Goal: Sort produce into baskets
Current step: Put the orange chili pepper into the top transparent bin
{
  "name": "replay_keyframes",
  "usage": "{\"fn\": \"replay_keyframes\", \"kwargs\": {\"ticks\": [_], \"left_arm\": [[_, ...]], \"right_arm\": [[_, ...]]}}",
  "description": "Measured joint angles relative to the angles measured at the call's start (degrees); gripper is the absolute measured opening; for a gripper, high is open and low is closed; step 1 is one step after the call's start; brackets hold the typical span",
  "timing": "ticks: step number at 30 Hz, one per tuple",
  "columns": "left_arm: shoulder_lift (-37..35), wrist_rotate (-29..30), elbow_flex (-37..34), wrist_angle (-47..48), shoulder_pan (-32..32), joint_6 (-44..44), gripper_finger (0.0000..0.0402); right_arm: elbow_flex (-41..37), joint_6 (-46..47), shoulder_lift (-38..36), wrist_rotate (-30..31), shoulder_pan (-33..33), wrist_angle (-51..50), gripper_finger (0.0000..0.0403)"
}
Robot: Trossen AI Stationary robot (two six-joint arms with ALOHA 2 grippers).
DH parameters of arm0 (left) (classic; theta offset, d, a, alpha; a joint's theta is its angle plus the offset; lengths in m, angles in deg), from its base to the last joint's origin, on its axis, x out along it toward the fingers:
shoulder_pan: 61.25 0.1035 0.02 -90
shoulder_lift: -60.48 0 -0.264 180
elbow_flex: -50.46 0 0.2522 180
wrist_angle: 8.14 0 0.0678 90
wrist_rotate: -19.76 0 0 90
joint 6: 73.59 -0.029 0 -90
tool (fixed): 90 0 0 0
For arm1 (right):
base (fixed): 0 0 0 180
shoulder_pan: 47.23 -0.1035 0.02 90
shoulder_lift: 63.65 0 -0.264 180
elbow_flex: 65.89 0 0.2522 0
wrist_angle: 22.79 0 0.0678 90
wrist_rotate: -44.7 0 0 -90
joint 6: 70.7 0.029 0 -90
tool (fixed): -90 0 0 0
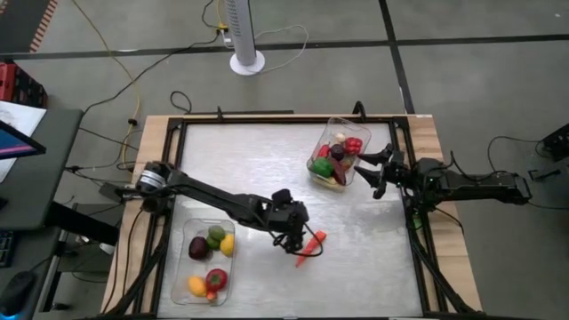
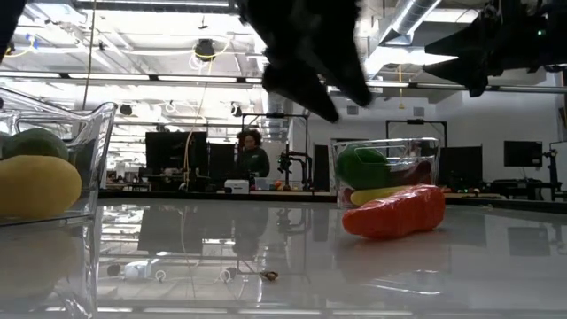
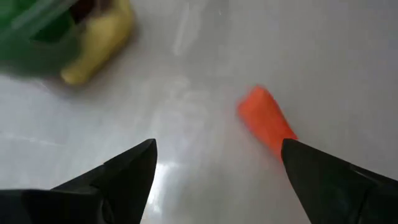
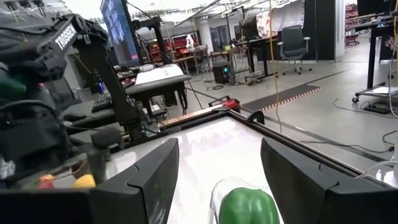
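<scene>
An orange-red carrot (image 1: 312, 246) lies on its side on the table, right of centre and near the front; it also shows in the low view (image 2: 395, 212) and the left wrist view (image 3: 266, 119). My left gripper (image 1: 298, 244) is open and hangs just above the carrot without touching it; its fingers (image 3: 124, 171) stand apart, with the carrot close to one of them. My right gripper (image 1: 369, 172) is open and empty beside the far right clear basket (image 1: 341, 127), pointing sideways towards a green piece (image 4: 247, 208). The near left clear basket (image 1: 183, 262) holds purple, green, yellow, orange and red pieces.
The far right basket holds red, purple, green and yellow produce (image 1: 338, 153). A dark frame (image 1: 293, 121) runs around the tabletop. Bare table surface (image 1: 249, 169) lies between the two baskets. A person (image 2: 252, 152) shows far behind the table.
</scene>
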Motion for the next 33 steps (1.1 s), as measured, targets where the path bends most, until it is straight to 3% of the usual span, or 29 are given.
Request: {"fn": "replay_keyframes", "kwargs": {"ticks": [3,9,18,23,33], "left_arm": [[3.0,0.1,0.0,-6.06,0.04,-1.93,0.0327],[9.38,-7.2,0.0,-17.31,-0.06,-5.64,0.0327],[14.5,-3.12,-0.02,-20.52,-0.02,-6.39,0.0327],[15.43,-4.34,-0.02,-19.71,-0.02,-6.5,0.0321],[15.26,-4.12,-0.02,-15.51,1.15,-7.53,0.0212]], "right_arm": [[0.0,0.02,0.02,0.0,0.0,-0.74,0.0256],[0.0,0.0,0.02,0.0,0.0,-1.0,0.0256],[0.0,0.02,0.02,0.0,0.0,-1.04,0.0256],[0.0,0.04,0.02,0.0,0.0,-1.05,0.0256],[0.0,0.02,0.02,0.02,0.01,-1.05,0.0256]]}}
